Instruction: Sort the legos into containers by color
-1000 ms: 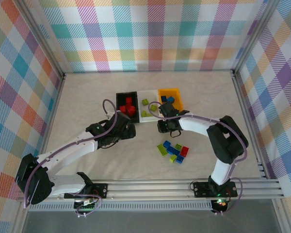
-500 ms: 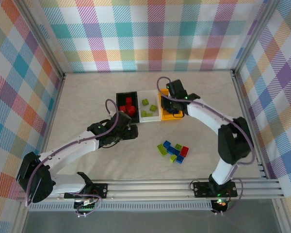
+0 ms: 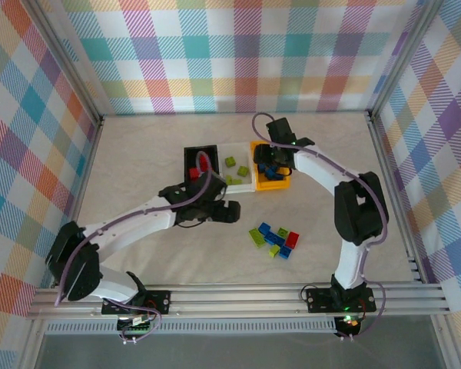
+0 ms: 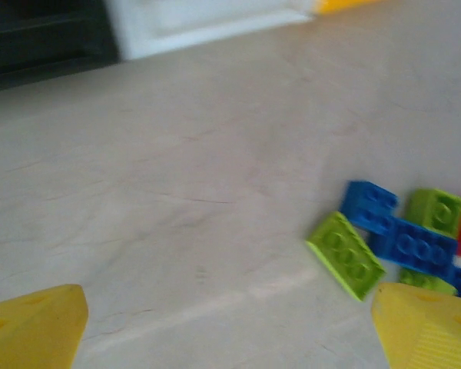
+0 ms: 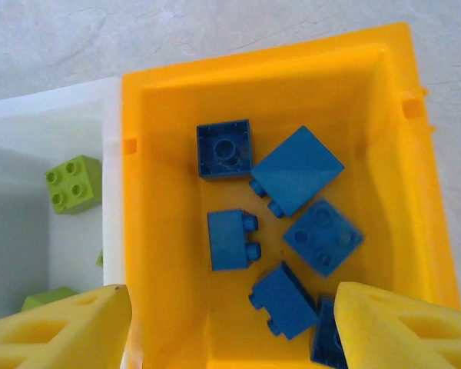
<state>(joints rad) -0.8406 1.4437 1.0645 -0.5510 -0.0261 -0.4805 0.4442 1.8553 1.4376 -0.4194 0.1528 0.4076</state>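
The left gripper (image 4: pixel 230 330) hovers low over the table (image 3: pixel 138 169) with its jaws spread wide and empty, just short of the loose pile of legos (image 3: pixel 275 240), where a lime green brick (image 4: pixel 346 255) lies tilted against a blue brick (image 4: pixel 369 206). The right gripper (image 5: pixel 230 327) hangs over the orange-yellow bin (image 5: pixel 415 200), its jaws apart and holding nothing, above the blue bricks (image 5: pixel 296 169) inside. These bricks look light, rigid and glossy, likely to slip or skitter, so pinching two flat opposite side walls seems best. No brand, label or writing is legible.
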